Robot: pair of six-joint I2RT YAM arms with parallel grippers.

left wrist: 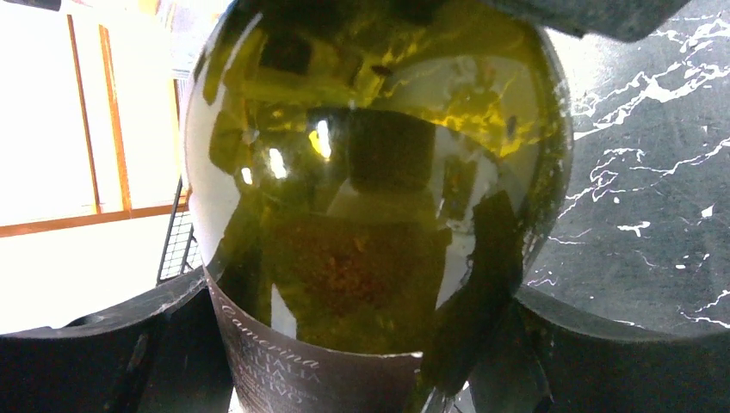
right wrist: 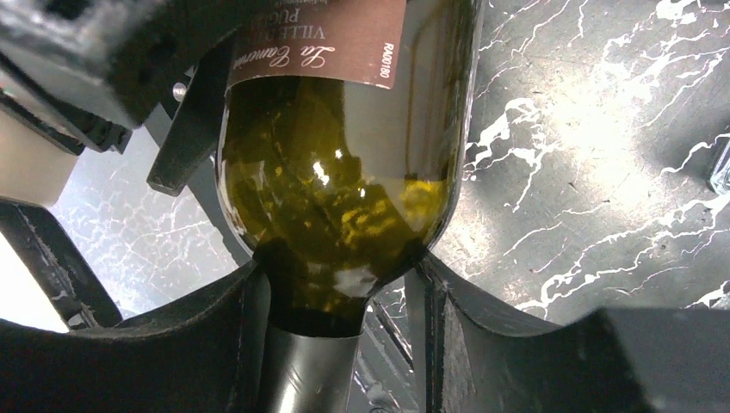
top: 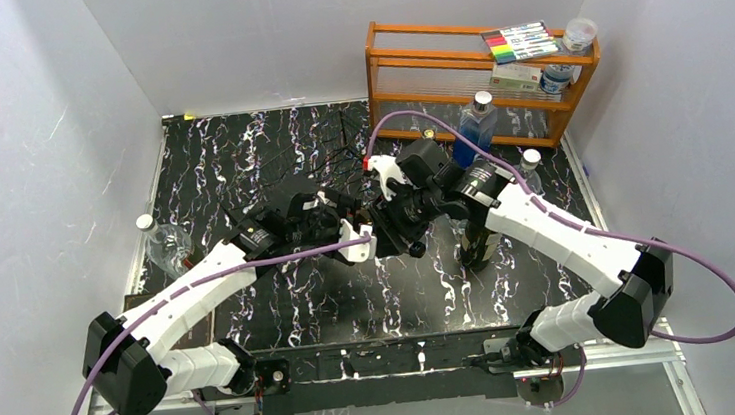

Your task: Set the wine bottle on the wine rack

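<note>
Top view: I have both arms reaching inward, elbows out, so the left gripper [top: 347, 221] and right gripper [top: 399, 208] meet mid-table, just short of the rack [top: 337, 158].

Left wrist: my jaws are clamped on the bottle [left wrist: 370, 172] at its label [left wrist: 284, 370], holding it on its side, apparently clear of the table [left wrist: 654, 172], with rack wire beyond.

Right wrist: the jaws straddle the neck [right wrist: 310, 370] to steady that end. They appear to grip it.
</note>
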